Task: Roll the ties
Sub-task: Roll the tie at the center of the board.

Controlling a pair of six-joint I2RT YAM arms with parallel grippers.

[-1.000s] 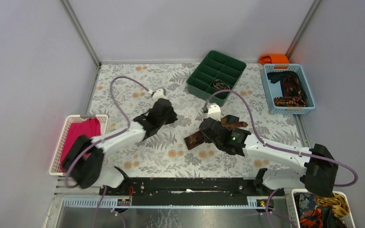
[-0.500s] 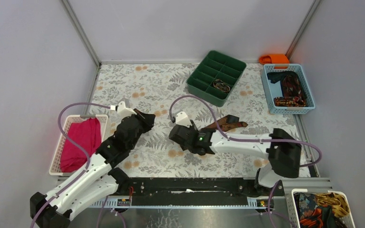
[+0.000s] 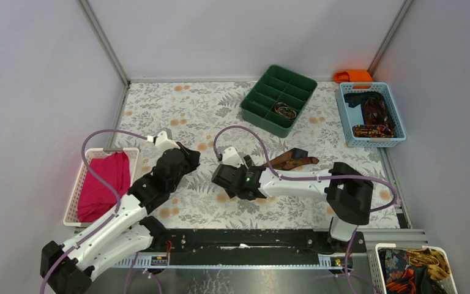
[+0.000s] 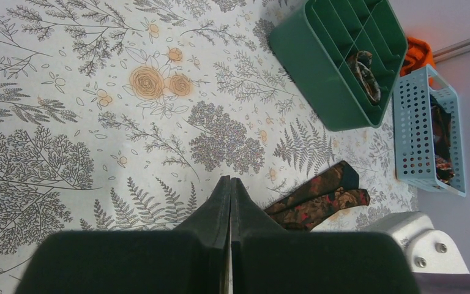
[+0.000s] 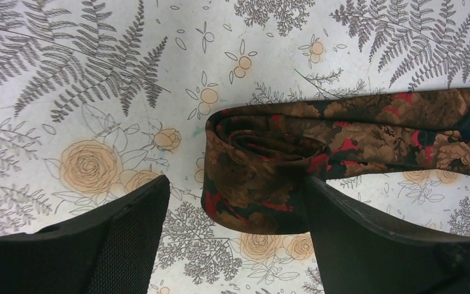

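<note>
A brown, red and black patterned tie (image 5: 263,171) lies on the floral table, its near end wound into a loose roll and its tail (image 5: 404,125) running off to the right. My right gripper (image 5: 235,184) is open around the roll, which rests against the right finger (image 5: 367,239) and stands apart from the left one. From above, only the tie's tail (image 3: 294,159) shows beside my right gripper (image 3: 223,177). My left gripper (image 4: 229,180) is shut on nothing, hovering left of the tie (image 4: 318,196); from above my left gripper (image 3: 183,160) sits near the table's left middle.
A green compartment tray (image 3: 263,101) at the back holds a rolled tie (image 3: 286,111). The blue basket (image 3: 398,131) at the right contains more patterned ties, with an orange cloth (image 3: 353,75) behind it. A white basket (image 3: 76,184) holds magenta cloth (image 3: 104,177). Another basket (image 3: 447,269) is at bottom right.
My right gripper slid left along the tie and opened, letting go of the roll. My left arm drew back toward the near left, still shut.
</note>
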